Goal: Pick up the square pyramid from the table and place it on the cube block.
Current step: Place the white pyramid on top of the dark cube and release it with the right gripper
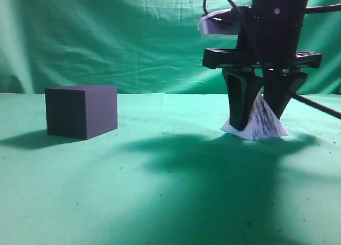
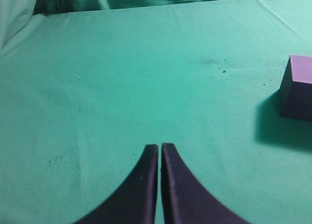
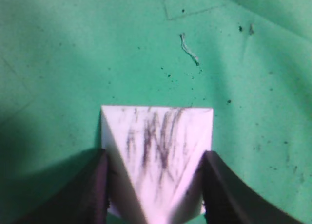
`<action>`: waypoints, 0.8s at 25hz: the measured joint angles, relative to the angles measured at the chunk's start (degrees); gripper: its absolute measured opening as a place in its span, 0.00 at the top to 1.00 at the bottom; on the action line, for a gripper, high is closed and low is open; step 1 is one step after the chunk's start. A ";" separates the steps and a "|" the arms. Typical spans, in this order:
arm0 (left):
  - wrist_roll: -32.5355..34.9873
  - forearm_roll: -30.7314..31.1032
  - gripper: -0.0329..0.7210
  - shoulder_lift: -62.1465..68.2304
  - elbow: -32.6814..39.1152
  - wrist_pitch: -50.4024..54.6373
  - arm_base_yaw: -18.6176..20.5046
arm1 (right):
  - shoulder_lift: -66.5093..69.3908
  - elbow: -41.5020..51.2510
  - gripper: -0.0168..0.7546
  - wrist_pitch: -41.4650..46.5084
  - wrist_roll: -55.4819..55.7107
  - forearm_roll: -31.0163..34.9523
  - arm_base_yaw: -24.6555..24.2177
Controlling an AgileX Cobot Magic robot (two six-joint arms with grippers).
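The square pyramid (image 1: 265, 123), pale with dark streaks, rests on the green table (image 1: 170, 192) at the right. My right gripper (image 1: 258, 120) comes down over it, with one finger against each side, and its tip is hidden between the fingers. In the right wrist view the pyramid (image 3: 158, 151) fills the gap between the two fingers (image 3: 155, 185), which touch its faces. The dark cube block (image 1: 81, 111) stands on the table at the left, well apart, and shows at the right edge of the left wrist view (image 2: 297, 87). My left gripper (image 2: 160, 148) is shut and empty above bare cloth.
A green backdrop cloth (image 1: 133, 37) hangs behind the table. A small pale thread (image 3: 189, 48) and dark specks lie on the cloth beyond the pyramid. A black cable (image 1: 319, 106) trails off to the right.
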 joint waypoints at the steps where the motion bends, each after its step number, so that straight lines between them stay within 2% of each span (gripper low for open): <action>1: 0.00 0.00 0.96 0.00 0.00 0.00 0.00 | 0.00 0.00 0.52 0.03 0.00 0.00 0.00; 8: 0.00 0.00 0.96 0.00 0.00 0.00 0.00 | 0.00 -3.06 0.52 3.89 0.06 -2.62 0.13; 16: 0.00 0.00 0.96 0.00 0.00 0.00 0.00 | -1.75 -16.57 0.52 13.70 -3.03 -2.78 0.27; 20: 0.00 0.00 0.96 0.00 0.00 0.00 0.00 | -1.75 -25.49 0.52 20.06 -6.31 -0.62 3.76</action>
